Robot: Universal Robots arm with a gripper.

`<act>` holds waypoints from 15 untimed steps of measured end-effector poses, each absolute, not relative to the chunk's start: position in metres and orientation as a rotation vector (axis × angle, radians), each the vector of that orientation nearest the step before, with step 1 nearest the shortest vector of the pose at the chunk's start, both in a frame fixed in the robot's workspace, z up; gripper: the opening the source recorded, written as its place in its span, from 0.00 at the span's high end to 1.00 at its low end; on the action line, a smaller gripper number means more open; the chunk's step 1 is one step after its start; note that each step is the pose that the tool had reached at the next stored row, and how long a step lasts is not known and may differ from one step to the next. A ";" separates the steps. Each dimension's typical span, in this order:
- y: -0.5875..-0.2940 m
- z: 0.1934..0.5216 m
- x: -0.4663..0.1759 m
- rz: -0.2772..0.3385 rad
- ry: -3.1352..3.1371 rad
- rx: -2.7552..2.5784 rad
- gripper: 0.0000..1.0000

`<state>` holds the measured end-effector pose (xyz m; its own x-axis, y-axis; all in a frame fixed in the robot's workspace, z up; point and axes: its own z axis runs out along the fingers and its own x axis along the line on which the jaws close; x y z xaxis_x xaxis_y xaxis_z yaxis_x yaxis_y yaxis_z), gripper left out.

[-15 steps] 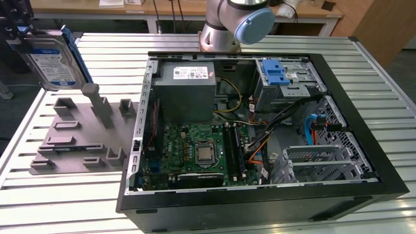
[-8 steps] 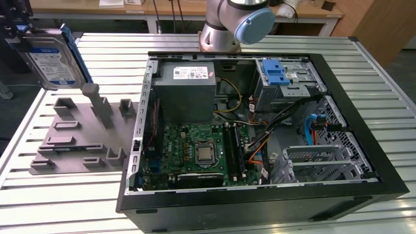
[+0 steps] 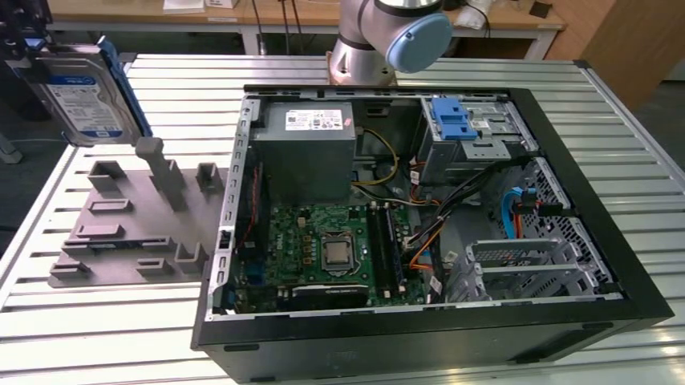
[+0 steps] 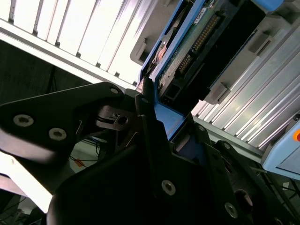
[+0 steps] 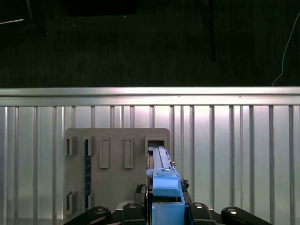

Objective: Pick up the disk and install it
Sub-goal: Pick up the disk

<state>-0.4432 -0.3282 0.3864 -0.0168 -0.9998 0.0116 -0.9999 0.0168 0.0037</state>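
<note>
The disk (image 3: 80,96), silver-grey with a white-and-blue label and a blue carrier frame, hangs upright in the air at the exterior view's far left, above the grey holder plate (image 3: 128,233). My gripper (image 3: 41,50) is shut on its upper end. In the first wrist view the disk (image 5: 163,180) shows edge-on between my fingers (image 5: 197,208), with the holder plate (image 5: 112,187) below it. Up close in the second wrist view are the disk's connector edge (image 4: 201,42) and a black finger (image 4: 147,117) pressed against the blue frame.
An open black computer case (image 3: 599,200) lies on the slatted metal table (image 3: 96,337), to the exterior view's right of the holder plate. Inside it are a drive cage with a blue latch (image 3: 460,120), a power supply (image 3: 305,148) and a motherboard (image 3: 332,249). The arm's base (image 3: 391,36) stands behind the case.
</note>
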 end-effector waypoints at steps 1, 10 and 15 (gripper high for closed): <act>-0.328 0.387 -0.443 0.009 -2.232 2.195 0.64; -0.328 0.390 -0.443 0.009 -2.232 2.195 0.64; -0.328 0.392 -0.443 0.009 -2.232 2.195 0.64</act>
